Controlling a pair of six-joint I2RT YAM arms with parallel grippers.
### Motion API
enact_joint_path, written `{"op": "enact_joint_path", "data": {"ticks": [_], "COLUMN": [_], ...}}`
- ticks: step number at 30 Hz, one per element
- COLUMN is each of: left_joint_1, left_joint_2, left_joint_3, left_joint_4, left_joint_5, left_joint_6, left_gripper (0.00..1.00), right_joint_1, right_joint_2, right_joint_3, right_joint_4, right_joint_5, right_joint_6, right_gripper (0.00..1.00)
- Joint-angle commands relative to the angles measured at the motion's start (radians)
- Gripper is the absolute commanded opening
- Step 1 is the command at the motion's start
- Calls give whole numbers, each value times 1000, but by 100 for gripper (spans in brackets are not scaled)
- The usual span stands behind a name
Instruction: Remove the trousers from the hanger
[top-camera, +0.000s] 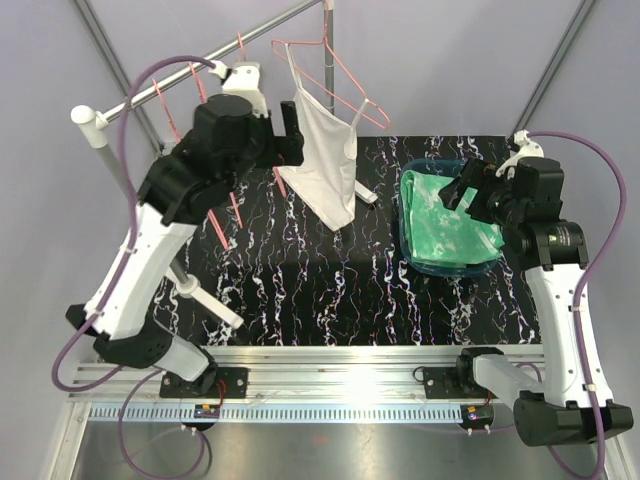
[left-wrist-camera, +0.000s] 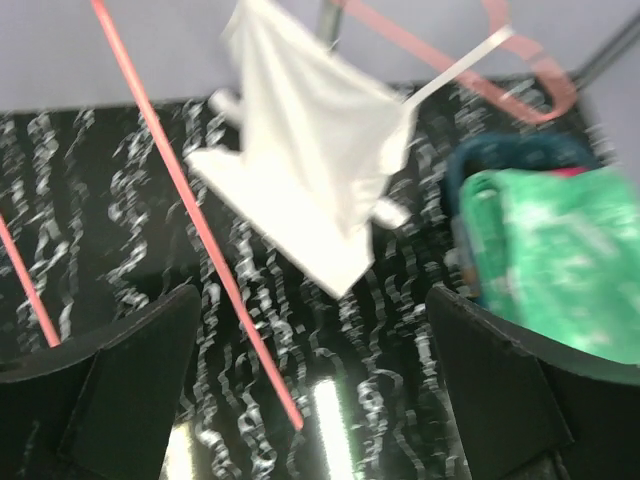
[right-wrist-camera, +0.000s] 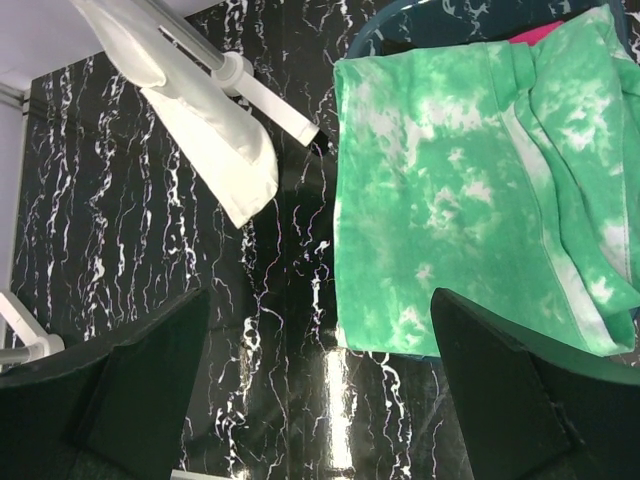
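Observation:
The mottled green and white trousers (top-camera: 445, 225) lie on top of a teal bin at the right; they also show in the right wrist view (right-wrist-camera: 450, 190) and the left wrist view (left-wrist-camera: 560, 250). A corner of the magenta-pink trousers (right-wrist-camera: 535, 35) peeks from under them. The black speckled trousers are hidden. A white tank top (top-camera: 325, 150) hangs from a pink hanger (top-camera: 345, 80) on the rail. My left gripper (top-camera: 290, 135) (left-wrist-camera: 310, 330) is open and empty, raised just left of the tank top. My right gripper (top-camera: 462, 192) (right-wrist-camera: 318, 330) is open and empty above the bin.
The teal bin (top-camera: 410, 180) stands on the black marbled table (top-camera: 300, 270). A grey clothes rail (top-camera: 200, 65) on white posts crosses the back left, with empty pink hangers (top-camera: 160, 100) hanging on it. One hanger's pink bar (left-wrist-camera: 200, 230) slants in front of my left gripper.

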Motion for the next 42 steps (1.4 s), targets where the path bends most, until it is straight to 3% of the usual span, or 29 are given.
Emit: {"op": "enact_joint_path", "data": {"ticks": [1,5,8,13,21,27,34,42], "left_joint_1": [-2,0,0,0,0,0,0,0], "left_joint_2": [-67,-135,-233,-449,-710,-851,-1063,-1247], "left_joint_3": [20,-14,-142,-396,-577,-689,-885,-1056], "left_joint_4": [89,86,136,198,124,-41,-100,-68], "left_joint_5": [107,85,38,-60,-85,-208,-382,-358], "left_joint_6": [-17,6,57,115,160,146,64,11], "left_gripper": [99,99,99,99,99,99,99,99], "right_joint_1": [5,7,7,5,5,14,103,128], "right_joint_2": [-37,-67,-113,-219,-350,-400,-443,-482], "right_joint_3": [-3,0,13,39,34,-1,-21,-39], "right_joint_4": [16,0,-33,-142,-257,-257,-288,-325], "right_joint_5": [-58,-99,-99,-9,83,126,269,284], "right_joint_6": [-45,-70,-82,-122,-162,-163,-183,-179], "right_gripper": [100,99,99,99,99,100,100,99]}}
